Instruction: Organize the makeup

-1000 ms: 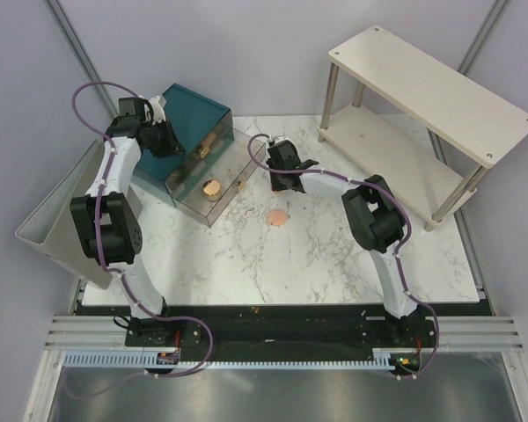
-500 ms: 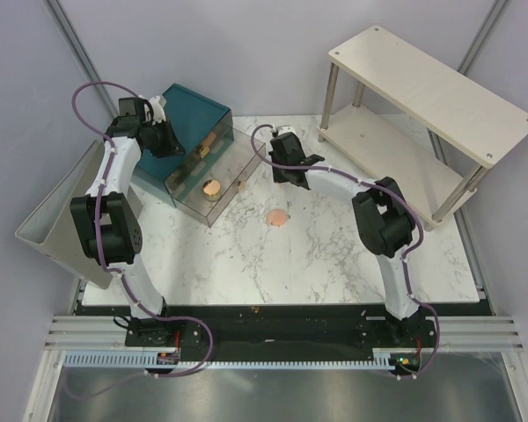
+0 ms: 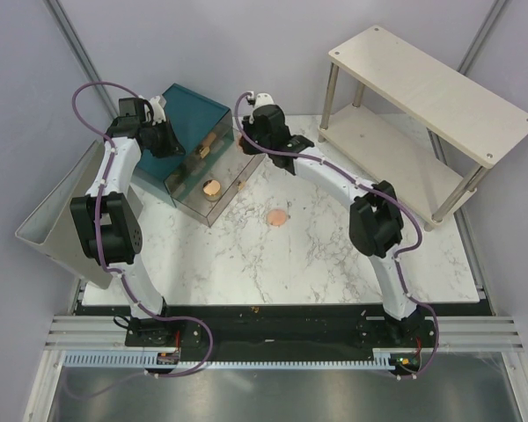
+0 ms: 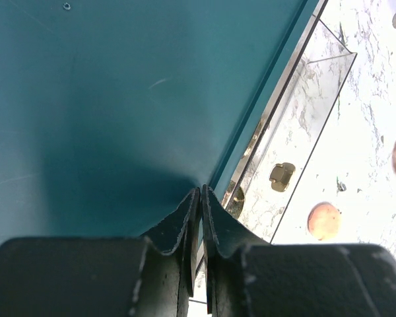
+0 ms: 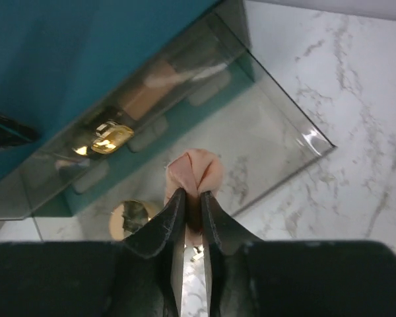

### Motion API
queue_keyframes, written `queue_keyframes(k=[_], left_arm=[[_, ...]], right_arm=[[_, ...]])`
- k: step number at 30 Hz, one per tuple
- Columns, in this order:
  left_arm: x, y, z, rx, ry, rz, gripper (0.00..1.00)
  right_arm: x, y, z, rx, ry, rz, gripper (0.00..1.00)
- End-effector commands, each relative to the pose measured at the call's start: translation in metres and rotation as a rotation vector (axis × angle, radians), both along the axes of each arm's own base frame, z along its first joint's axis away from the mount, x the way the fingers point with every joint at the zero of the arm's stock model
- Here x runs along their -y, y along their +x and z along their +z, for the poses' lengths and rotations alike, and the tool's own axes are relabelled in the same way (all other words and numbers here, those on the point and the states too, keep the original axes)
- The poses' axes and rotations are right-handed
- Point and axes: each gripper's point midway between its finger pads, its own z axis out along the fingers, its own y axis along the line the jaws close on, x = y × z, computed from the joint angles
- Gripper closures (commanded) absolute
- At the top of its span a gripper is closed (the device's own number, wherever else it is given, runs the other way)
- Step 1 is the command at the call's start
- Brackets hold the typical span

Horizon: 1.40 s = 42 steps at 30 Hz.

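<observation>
Your right gripper (image 5: 191,193) swung over the clear drawer (image 5: 251,119), clenched on a peach-pink pad (image 5: 195,168); the drawer floor lay straight ahead of its fingertips.

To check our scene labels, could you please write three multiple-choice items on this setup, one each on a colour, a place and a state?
1. What colour is the box? A red; B white; C teal.
2. Where does the loose disc lie? A on the table; B on the box; C on the shelf.
3. How is the right claw? A wide open; B shut on a peach piece; C out of view.
Key: 1 C, its top reads teal in every view. 2 A, the disc rests on bare marble, apart from the box. 3 B, the wrist view shows it pinching the piece.
</observation>
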Motion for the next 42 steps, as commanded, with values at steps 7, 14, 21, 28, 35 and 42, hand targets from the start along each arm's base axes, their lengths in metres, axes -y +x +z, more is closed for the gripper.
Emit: queue_keyframes(k=[7,14,21,28,35,42], left_arm=[[0.013,-0.077,-0.084,-0.412,-0.013,-0.044,0.85],[0.013,-0.076,-0.085,-0.413,-0.021,-0.046,0.85],[0.013,-0.077,-0.083,-0.406,-0.011,-0.051,0.85],[0.012,-0.077,-0.081,-0.402,-0.007,-0.05,0.85],[0.013,-0.076,-0.082,-0.405,-0.018,-0.051,0.85],[0.013,-0.076,-0.084,-0.407,-0.019,-0.053,0.85]], right_arm=[[-0.056,-0.014,-0.01,-0.006,0.01,0.095,0.47],[-0.046,-0.013,-0.006,0.012,-0.019,0.067,0.35],[-0.042,-0.009,-0.016,0.001,-0.034,0.047,0.22],[-0.035,-0.009,-0.016,-0.014,-0.028,0.03,0.2],[0.002,-0.02,0.002,0.002,-0.077,0.01,0.3],[0.046,-0.065,-0.033,-0.124,-0.194,0.024,0.4]])
